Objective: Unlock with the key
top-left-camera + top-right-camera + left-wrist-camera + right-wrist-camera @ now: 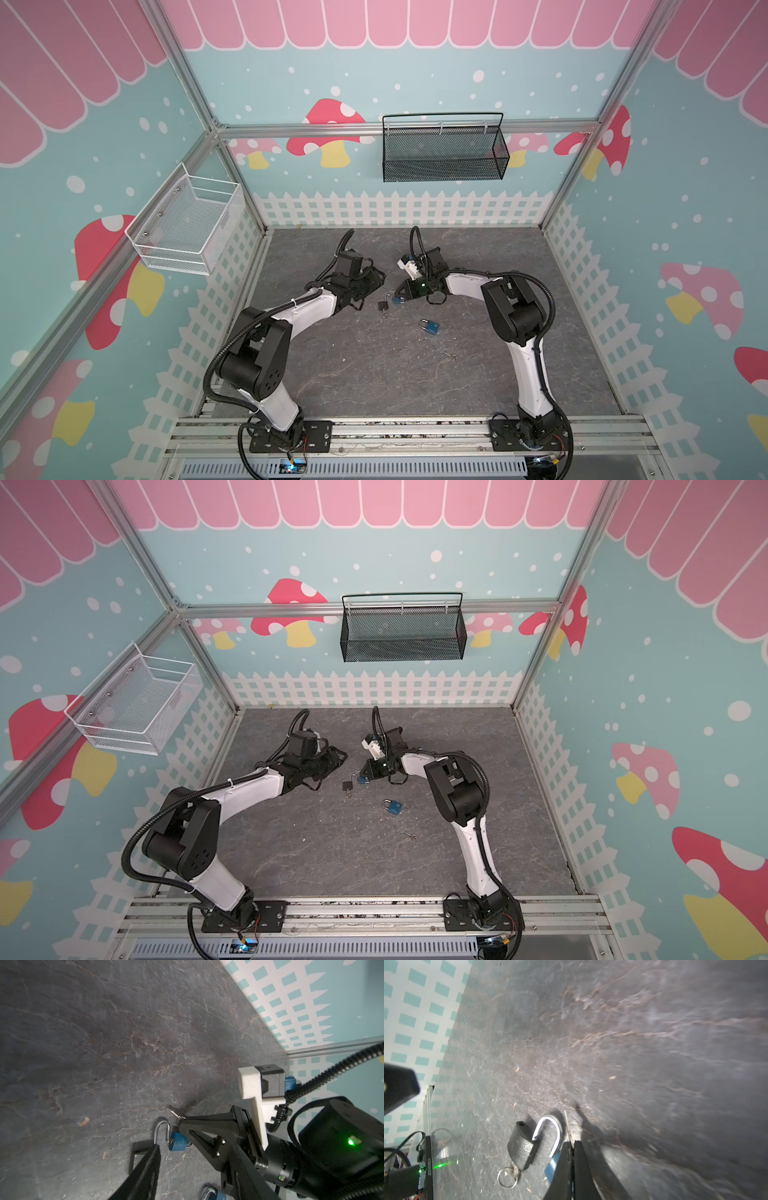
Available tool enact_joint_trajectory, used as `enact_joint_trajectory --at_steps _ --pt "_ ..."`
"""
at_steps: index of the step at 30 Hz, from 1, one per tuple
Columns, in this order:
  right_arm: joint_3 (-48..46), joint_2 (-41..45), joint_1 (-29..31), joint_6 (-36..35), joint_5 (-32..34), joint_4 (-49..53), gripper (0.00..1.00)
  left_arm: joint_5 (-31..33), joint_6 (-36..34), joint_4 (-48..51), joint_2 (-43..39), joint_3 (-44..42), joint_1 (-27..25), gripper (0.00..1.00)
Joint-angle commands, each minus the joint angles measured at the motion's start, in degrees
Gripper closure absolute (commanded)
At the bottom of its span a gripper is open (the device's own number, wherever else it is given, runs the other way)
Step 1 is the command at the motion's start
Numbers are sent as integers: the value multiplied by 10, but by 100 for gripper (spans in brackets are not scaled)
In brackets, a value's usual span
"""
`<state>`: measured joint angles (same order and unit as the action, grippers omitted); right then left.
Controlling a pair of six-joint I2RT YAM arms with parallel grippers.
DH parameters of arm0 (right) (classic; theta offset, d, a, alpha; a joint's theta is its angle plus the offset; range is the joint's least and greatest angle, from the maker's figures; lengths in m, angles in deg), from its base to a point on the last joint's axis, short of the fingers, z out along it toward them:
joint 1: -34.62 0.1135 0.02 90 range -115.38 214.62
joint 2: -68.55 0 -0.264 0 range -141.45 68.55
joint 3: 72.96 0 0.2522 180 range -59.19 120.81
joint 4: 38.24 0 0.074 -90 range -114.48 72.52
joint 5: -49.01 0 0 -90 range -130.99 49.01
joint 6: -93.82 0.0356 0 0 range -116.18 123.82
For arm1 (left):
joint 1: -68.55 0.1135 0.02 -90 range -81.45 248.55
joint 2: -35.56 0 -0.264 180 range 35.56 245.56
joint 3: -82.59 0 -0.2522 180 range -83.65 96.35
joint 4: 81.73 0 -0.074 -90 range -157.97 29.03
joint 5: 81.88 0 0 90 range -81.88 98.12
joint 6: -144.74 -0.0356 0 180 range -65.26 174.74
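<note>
My right gripper (pixel 572 1142) is shut on a thin silver key (pixel 566 1124), whose end sticks out past the fingertips. Just beside it a blue padlock (pixel 177 1142) lies on the floor with its silver shackle (pixel 550 1132) swung open. A black padlock (pixel 521 1147) lies next to it with a key and ring (pixel 507 1177) in its base. In both top views the right gripper (pixel 397 293) hovers over the blue padlock (pixel 398 300). My left gripper (pixel 193 1169) is open and holds nothing, its fingertips (pixel 380 276) a little left of the locks.
A second blue padlock (pixel 431 327) lies shut nearer the front, and a loose key (pixel 451 355) lies in front of it on the grey floor. A black mesh basket (pixel 442 153) hangs on the back wall and a white wire basket (pixel 187 224) on the left wall.
</note>
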<state>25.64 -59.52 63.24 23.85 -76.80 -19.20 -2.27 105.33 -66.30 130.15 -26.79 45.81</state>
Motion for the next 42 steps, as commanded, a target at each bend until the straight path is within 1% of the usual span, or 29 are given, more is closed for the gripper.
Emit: enact_joint_trajectory --at_steps 1,5,7,8,13,17,20,23,26,30,32,33,36,39,42 --pt "3 -12 20 -26 16 57 100 31 4 13 -36 -19 -5 46" --pt "1 -15 27 -39 23 76 100 38 9 26 -61 -35 -5 46" --pt "-27 0 28 -41 25 77 100 38 4 40 -69 -36 -5 46" --pt "-40 7 28 -42 27 78 100 38 2 47 -72 -35 -19 46" --pt "-94 35 28 -44 41 84 100 43 -7 66 -89 -38 -23 46" --pt "-132 84 27 -49 84 93 100 67 -18 88 -105 -32 -38 46" --pt "-122 111 28 -49 59 95 100 80 -20 88 -95 -24 -50 45" --pt "-144 162 27 -29 34 70 100 88 -1 107 -72 0 -64 45" --pt "-196 221 17 -7 50 55 100 133 11 150 -46 40 -97 44" --pt "-284 296 -18 46 59 26 100 171 25 236 20 122 -131 44" --pt "-318 331 -35 62 69 11 100 182 25 270 56 165 -145 43" --pt "-332 346 -44 68 71 8 100 193 28 302 78 193 -153 44" --pt "-360 373 -66 75 50 -1 100 233 30 363 133 259 -176 44" --pt "-386 396 -82 77 45 -15 100 248 28 395 185 312 -190 45" --pt "-399 407 -93 81 28 -25 100 249 33 443 240 368 -195 48"
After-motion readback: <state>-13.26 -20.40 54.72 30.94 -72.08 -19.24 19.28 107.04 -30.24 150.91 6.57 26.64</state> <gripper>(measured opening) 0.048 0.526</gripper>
